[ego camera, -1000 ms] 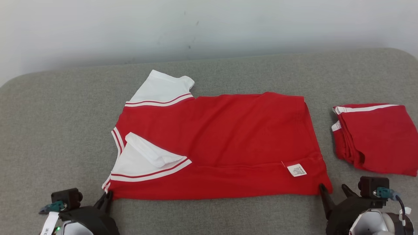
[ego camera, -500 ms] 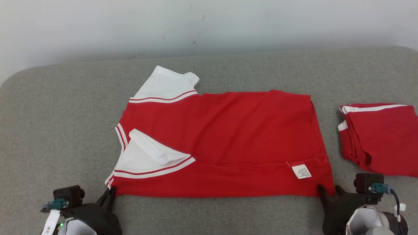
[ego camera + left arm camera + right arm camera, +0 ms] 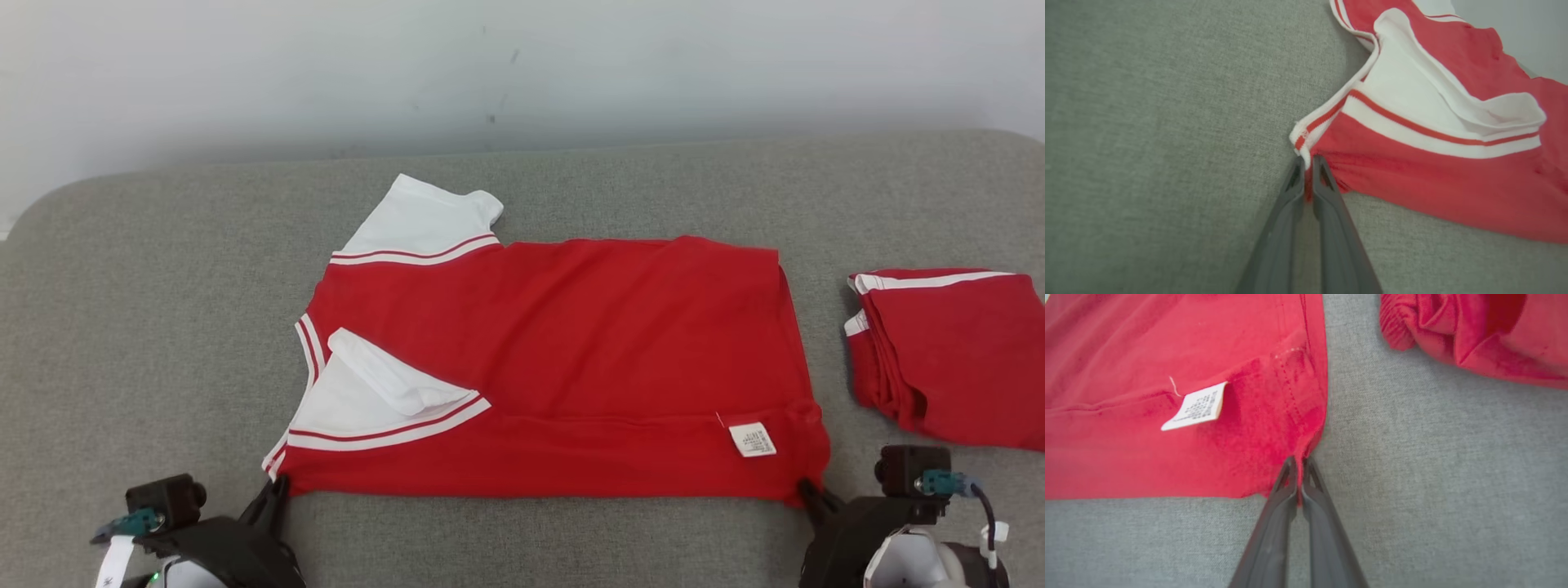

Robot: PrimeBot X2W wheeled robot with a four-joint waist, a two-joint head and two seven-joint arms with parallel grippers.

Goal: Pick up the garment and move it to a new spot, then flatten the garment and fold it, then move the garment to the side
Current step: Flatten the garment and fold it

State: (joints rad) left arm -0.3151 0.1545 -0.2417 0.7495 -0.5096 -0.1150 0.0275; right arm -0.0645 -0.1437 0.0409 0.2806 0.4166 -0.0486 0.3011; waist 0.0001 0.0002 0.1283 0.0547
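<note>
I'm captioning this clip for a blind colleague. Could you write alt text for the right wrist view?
The right pincer is shut on the corner of a spread red garment lying on a grey surface. A white care label sits left of the grip, and folded red clothing lies apart at upper right.

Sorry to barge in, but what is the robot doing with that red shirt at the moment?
The robot is handling a red T-shirt with white sleeves, lying flat on the grey fabric surface. Its left gripper is shut on the near shoulder corner, its right gripper on the near hem corner. A second red garment lies folded at the right.
</note>
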